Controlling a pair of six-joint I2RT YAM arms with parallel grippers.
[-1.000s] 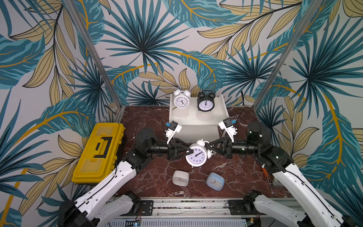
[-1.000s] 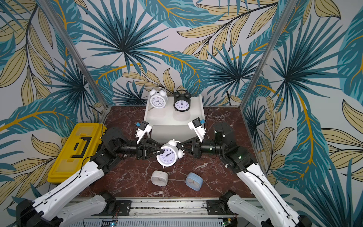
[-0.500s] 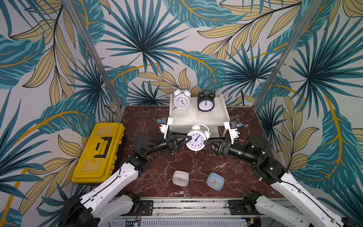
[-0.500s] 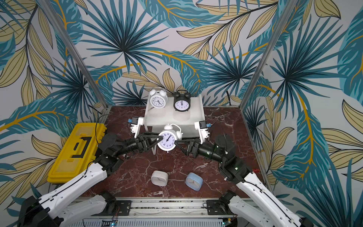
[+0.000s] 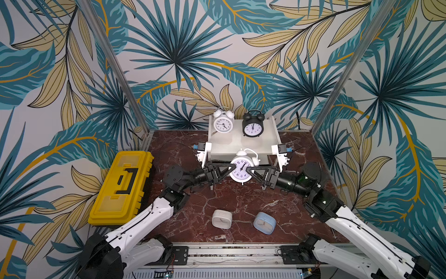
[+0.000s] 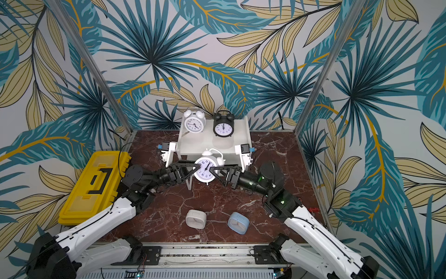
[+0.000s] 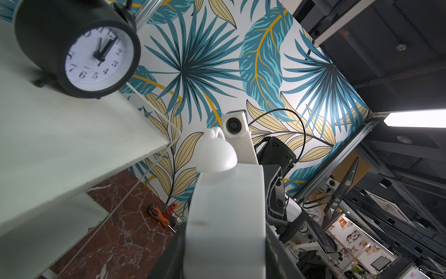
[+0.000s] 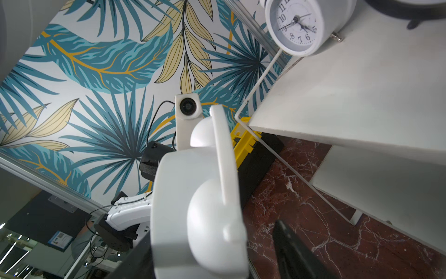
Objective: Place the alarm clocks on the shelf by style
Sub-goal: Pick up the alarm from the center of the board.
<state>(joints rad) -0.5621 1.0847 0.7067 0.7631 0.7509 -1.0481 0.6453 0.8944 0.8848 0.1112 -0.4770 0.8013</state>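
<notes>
A white twin-bell alarm clock (image 5: 242, 168) (image 6: 206, 169) hangs upright just in front of the shelf (image 5: 241, 142). My left gripper (image 5: 232, 169) is shut on its left side, and the clock's body (image 7: 226, 217) fills its jaws. My right gripper (image 5: 251, 170) stands open around the clock's (image 8: 198, 205) right side, with one finger (image 8: 289, 246) apart from it. On the shelf's top board stand a white twin-bell clock (image 5: 223, 122) and a black one (image 5: 252, 125). A white rounded-square clock (image 5: 222, 218) and a light-blue one (image 5: 264, 222) lie on the table in front.
A yellow toolbox (image 5: 120, 188) lies along the table's left side beside my left arm. A small orange screwdriver (image 7: 158, 215) lies by the right wall. The shelf's lower board (image 8: 386, 183) shows under the top one.
Both arms carried the white twin-bell clock from mid-table back and up to the shelf's front. The right gripper's jaws have opened off it. The left grip is unchanged.
</notes>
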